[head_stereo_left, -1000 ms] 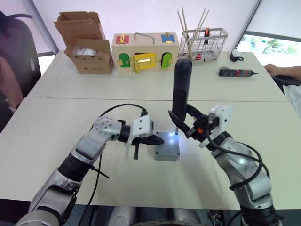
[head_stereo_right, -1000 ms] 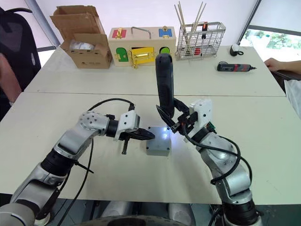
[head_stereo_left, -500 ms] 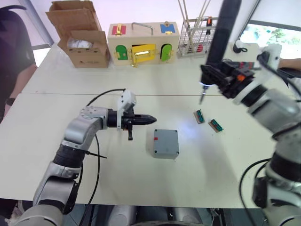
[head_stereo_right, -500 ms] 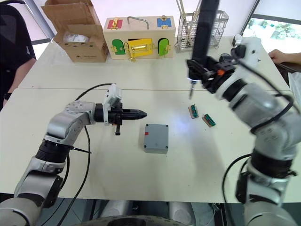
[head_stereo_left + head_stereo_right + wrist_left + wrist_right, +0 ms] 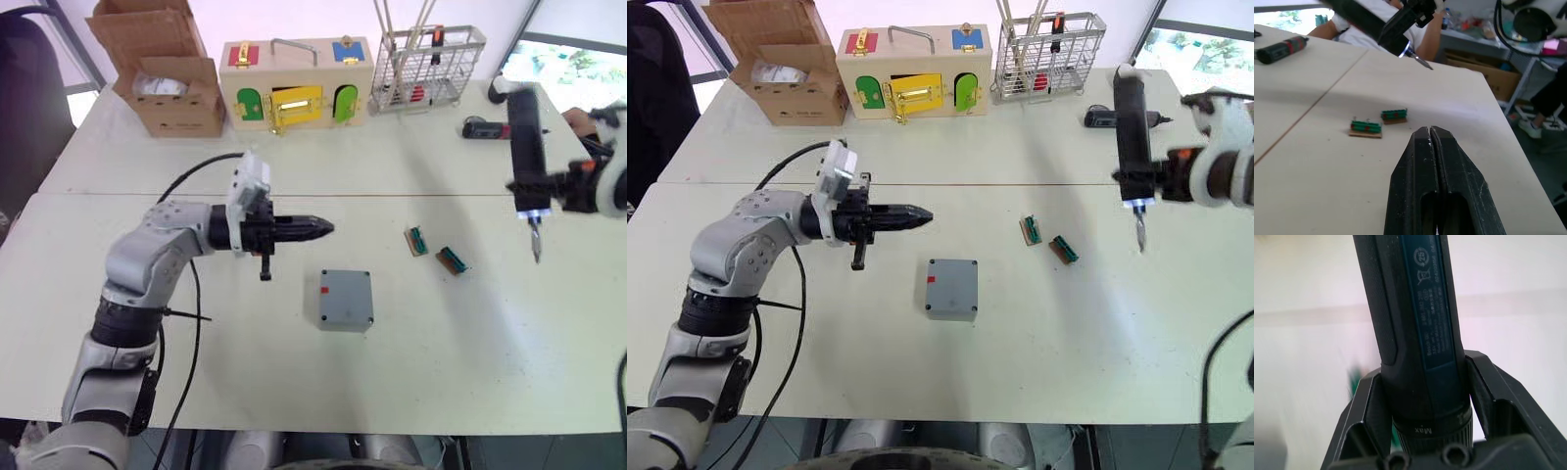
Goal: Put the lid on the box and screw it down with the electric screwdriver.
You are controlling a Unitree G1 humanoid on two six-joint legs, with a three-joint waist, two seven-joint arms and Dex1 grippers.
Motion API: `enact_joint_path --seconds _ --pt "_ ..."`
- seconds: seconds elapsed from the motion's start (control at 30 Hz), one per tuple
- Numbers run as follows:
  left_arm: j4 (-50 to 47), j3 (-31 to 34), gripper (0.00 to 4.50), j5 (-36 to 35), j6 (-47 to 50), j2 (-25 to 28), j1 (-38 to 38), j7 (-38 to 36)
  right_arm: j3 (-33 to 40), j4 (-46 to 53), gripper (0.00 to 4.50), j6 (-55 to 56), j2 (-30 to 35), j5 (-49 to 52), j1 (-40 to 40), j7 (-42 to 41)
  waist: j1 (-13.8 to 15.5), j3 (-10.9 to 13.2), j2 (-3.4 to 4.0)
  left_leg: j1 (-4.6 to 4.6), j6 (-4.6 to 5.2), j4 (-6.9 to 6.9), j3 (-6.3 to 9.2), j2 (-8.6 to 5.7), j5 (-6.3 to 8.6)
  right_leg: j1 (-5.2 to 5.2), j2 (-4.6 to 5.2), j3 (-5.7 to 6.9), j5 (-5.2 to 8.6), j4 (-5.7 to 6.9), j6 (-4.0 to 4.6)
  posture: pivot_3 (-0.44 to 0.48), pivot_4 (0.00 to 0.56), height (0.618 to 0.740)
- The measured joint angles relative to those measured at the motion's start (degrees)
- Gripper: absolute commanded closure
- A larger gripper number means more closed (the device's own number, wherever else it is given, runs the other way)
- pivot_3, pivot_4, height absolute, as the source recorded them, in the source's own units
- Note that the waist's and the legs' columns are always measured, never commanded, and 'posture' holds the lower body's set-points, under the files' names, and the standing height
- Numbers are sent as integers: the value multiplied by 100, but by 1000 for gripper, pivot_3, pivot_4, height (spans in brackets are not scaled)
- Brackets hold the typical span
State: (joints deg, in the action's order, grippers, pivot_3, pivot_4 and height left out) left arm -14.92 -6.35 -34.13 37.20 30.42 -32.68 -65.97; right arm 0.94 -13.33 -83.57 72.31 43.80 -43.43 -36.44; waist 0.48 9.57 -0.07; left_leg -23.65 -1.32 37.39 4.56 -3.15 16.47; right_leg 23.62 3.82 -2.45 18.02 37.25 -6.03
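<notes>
While my right gripper (image 5: 1422, 431) clamps the thick dark blue-black electric screwdriver (image 5: 525, 147) upright, my closed, empty left gripper (image 5: 321, 228) hovers near the small square grey plastic box (image 5: 346, 300).

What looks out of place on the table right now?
Two small green-topped parts lie loose on the table, right of the box. The right gripper holds the electric screwdriver upright far off to the right, away from the box. Otherwise nothing looks spilled or damaged.

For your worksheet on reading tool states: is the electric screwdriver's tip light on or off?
On. A white glow shows at the electric screwdriver's lower end, just above the bit, as the right gripper holds it upright.
</notes>
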Motion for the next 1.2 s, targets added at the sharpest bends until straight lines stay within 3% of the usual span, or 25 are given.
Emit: enact_joint_path --seconds 0.27,0.73,0.77,0.93,1.2 --pt "-461 -581 4500 519 -406 251 411 63 -896 -823 2561 143 244 -668 652 -1016 -9 9 21 14 33 64 -7 0 19 -14 -6 -9 0 58 1 0 150 740" --pt "-596 -633 4500 546 -401 356 527 140 -1151 -1530 2561 930 -167 -1827 564 -1499 20 10 25 15 14 72 -8 0 8 -12 -9 -8 0 68 0 0 150 740" --pt "-595 -634 4500 547 -401 356 527 140 -1163 -1529 1600 949 -170 -1876 564 -1553 19 10 25 15 13 72 -8 0 8 -12 -9 -8 0 68 0 0 150 740" --pt "-520 -646 4500 640 -406 463 528 109 -1229 -1391 172 984 -170 -2070 566 -1750 23 10 24 15 14 75 -7 0 8 -12 -10 -7 0 71 0 0 150 740" --pt "-371 -648 4500 738 -469 433 528 118 -1228 -1026 19 1148 -261 -2351 613 -1720 16 9 24 15 9 79 -7 0 5 -11 -10 -6 0 77 0 0 150 740"
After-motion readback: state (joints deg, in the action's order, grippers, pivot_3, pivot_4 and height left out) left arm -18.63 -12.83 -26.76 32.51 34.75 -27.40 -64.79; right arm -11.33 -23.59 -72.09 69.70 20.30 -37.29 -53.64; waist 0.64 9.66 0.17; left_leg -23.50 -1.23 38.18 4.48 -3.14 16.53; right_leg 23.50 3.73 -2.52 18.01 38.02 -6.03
